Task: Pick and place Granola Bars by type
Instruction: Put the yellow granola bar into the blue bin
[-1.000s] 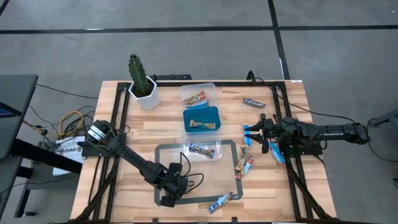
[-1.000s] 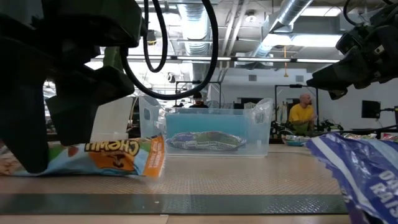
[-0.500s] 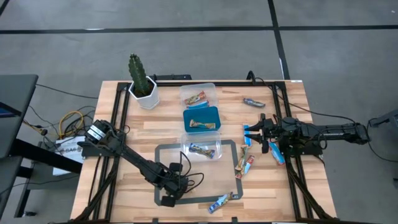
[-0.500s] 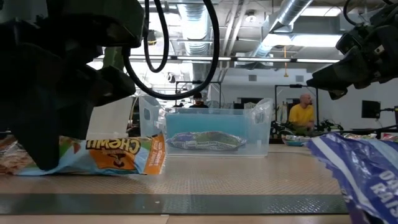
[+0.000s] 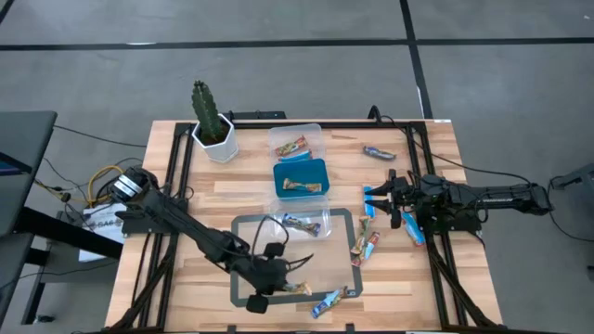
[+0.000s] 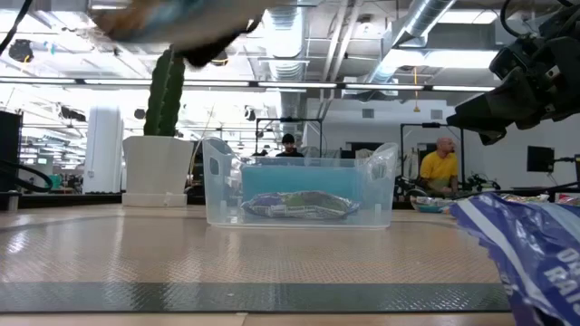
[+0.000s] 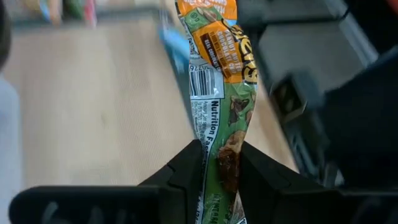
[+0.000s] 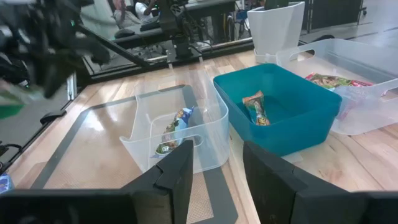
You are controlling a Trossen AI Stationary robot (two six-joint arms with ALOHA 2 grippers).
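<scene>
Left gripper point(image 7: 219, 163): fingers clamped on one end of an orange-and-green bar point(image 7: 219, 87), its length running straight ahead of the tips, lifted off the mat point(image 5: 243, 223); matching teal tub point(image 5: 295, 141) beyond; right gripper point(image 5: 379, 204) open, idle.

Grey floor point(image 5: 278, 74) crossed by black lines; exposed ceiling ducts point(image 6: 426, 27); a person in yellow point(image 6: 439, 163).

– Light's even over the table point(image 5: 232, 190), soft and from above; hardly any shadows

– Ceiling strips behind the clear tub point(image 6: 299, 192) glare white

– That smear along the top is the bar in the left gripper point(image 6: 177, 23), motion-blurred. The blue wrapper point(image 6: 530, 254) up close is out of focus

– In the left wrist view the held bar point(image 7: 219, 93) reads sharp, the background is mush
</scene>
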